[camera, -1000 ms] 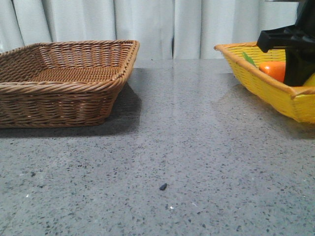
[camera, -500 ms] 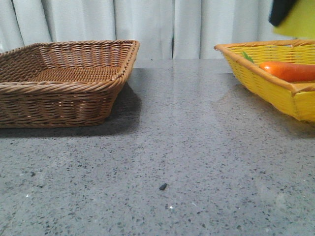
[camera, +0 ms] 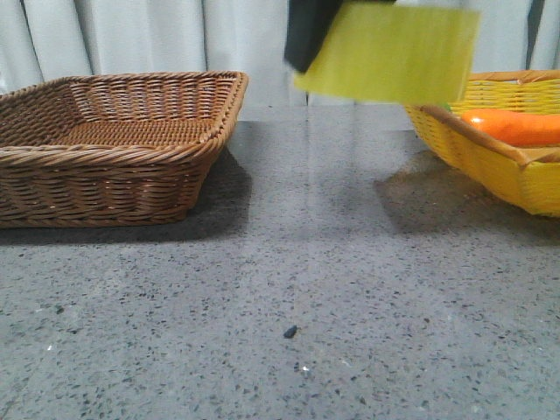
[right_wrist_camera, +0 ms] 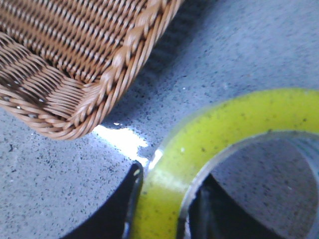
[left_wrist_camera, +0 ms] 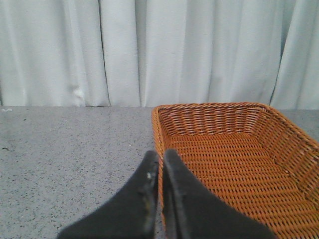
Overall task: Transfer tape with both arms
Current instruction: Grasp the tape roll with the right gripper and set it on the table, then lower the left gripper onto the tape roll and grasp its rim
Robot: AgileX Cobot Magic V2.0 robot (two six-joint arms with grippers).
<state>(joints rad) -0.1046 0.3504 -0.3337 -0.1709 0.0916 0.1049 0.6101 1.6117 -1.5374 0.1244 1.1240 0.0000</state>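
The yellow tape roll [camera: 389, 54] hangs in the air at the top of the front view, between the two baskets, blurred by motion. My right gripper [camera: 308, 31] is shut on it; only a black part shows at the roll's left end. In the right wrist view the tape [right_wrist_camera: 209, 134] sits clamped between my right gripper's [right_wrist_camera: 167, 199] black fingers, one outside the ring and one inside. My left gripper [left_wrist_camera: 160, 160] is shut and empty, its tips pointing level towards the brown basket [left_wrist_camera: 234, 159]. It does not show in the front view.
A brown wicker basket [camera: 114, 140] stands at the left, also in the right wrist view [right_wrist_camera: 75, 55]. A yellow basket [camera: 490, 166] at the right holds an orange carrot-like item [camera: 516, 127]. Grey speckled tabletop [camera: 306, 289] lies between them, white curtains behind.
My right gripper has lifted the tape out of the yellow basket and carried it left, from the right edge to above the table's middle.
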